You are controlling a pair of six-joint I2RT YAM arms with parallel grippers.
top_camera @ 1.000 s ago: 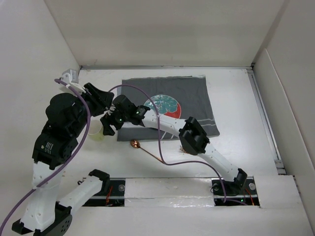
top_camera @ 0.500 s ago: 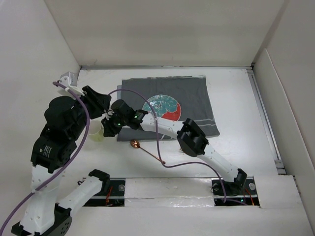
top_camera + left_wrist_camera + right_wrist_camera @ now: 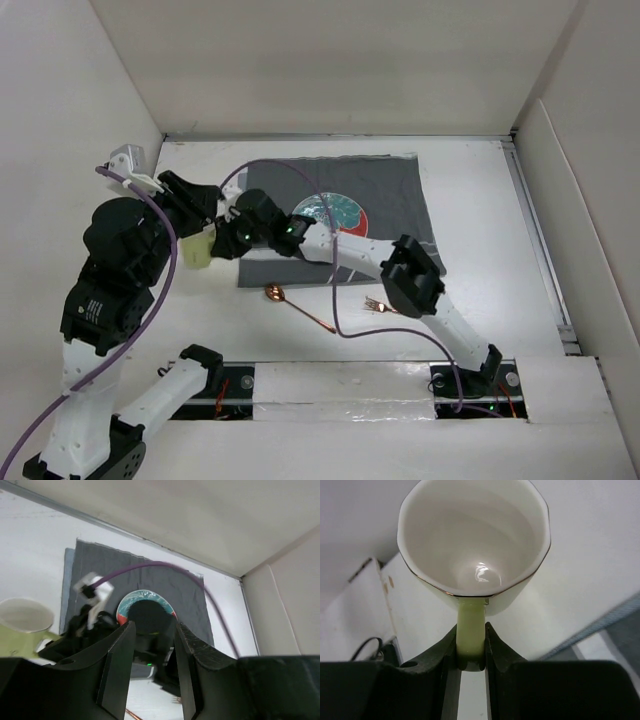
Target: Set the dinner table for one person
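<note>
My right gripper (image 3: 470,650) is shut on the handle of a pale green mug (image 3: 472,540) with a white inside and a thin gold rim. From above, the mug (image 3: 197,250) hangs just left of the dark grey placemat (image 3: 390,200), over the white dinner table (image 3: 480,220). A teal and red plate (image 3: 338,213) lies on the placemat, partly covered by the right arm. My left gripper (image 3: 150,680) stands open above the scene with nothing between its fingers; from above it (image 3: 208,203) sits just behind the mug.
A copper spoon (image 3: 275,292) lies on the table in front of the placemat, its handle running toward the near edge. A copper fork (image 3: 378,304) lies to its right, by the right forearm. White walls close the table on three sides.
The right gripper has shut on the mug's handle and lifted the mug. The right forearm swung aside, uncovering the fork. The left arm drew back slightly.
</note>
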